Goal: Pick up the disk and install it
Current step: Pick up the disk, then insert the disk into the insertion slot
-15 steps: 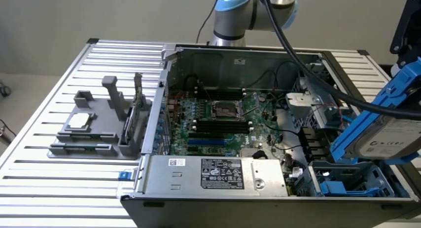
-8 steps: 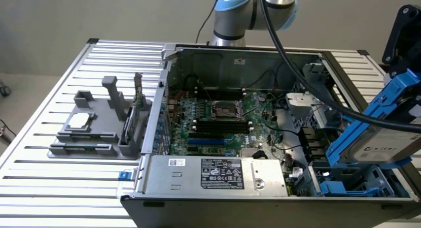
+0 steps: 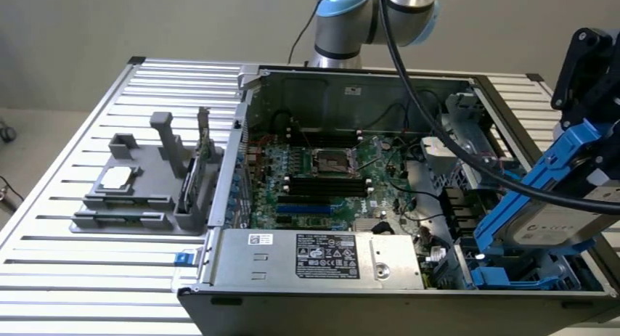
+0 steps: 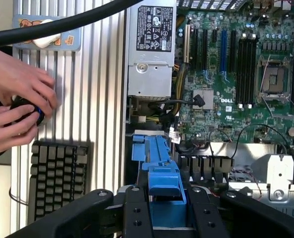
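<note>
Blue plastic marks the carrier (image 3: 570,151) framing the disk (image 3: 547,223), a silver-grey drive with a white label. The disk is held up in the air, steeply tilted, over the corner of the open computer case (image 3: 242,125) that lies nearest the camera on the exterior view's right. It is clear of the case floor. Just below it, a blue drive tray (image 3: 513,279) is seen in that same corner.

In the wrist view the gripper (image 4: 166,210) is seen clamped on the carrier's end, one black finger (image 4: 137,213) pressed against each side of the blue plastic.

A grey power-supply box (image 3: 320,256) with stickers is laid along the near edge of the case. The green motherboard (image 3: 329,176) is set across the case floor. A thick black cable (image 3: 436,125) is draped from the arm across the case.

The case is carried on a slatted metal table (image 3: 174,75). Toward the table edge on the exterior view's left, a grey fixture (image 3: 136,198) is placed, with a small square chip (image 3: 116,178) resting on it.

In the wrist view, a person's two hands (image 4: 18,99) are noted on a dark object beside a keyboard (image 4: 57,178).
</note>
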You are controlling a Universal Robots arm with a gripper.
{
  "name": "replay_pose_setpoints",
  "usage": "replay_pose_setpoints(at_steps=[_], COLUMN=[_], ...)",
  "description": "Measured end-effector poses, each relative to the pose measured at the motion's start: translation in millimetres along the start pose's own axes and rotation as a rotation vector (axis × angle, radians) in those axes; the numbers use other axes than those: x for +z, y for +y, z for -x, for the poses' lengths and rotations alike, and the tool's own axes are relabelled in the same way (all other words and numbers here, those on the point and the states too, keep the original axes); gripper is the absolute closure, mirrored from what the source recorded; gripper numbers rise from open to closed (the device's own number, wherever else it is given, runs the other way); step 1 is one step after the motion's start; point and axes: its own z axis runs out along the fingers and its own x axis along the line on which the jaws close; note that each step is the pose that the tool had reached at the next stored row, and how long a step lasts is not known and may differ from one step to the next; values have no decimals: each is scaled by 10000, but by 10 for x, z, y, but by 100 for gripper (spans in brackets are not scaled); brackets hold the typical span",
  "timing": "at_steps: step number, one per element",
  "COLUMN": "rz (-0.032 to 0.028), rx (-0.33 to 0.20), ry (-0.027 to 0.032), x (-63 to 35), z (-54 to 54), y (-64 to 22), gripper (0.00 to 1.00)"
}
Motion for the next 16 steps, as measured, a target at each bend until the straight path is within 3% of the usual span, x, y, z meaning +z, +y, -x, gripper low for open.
replay_pose_setpoints(at_steps=[12, 16], rz=[-45, -48], rx=[-6, -6], ry=[-13, -11], x=[216, 241], z=[52, 55], y=[-13, -25], gripper=[67, 67])
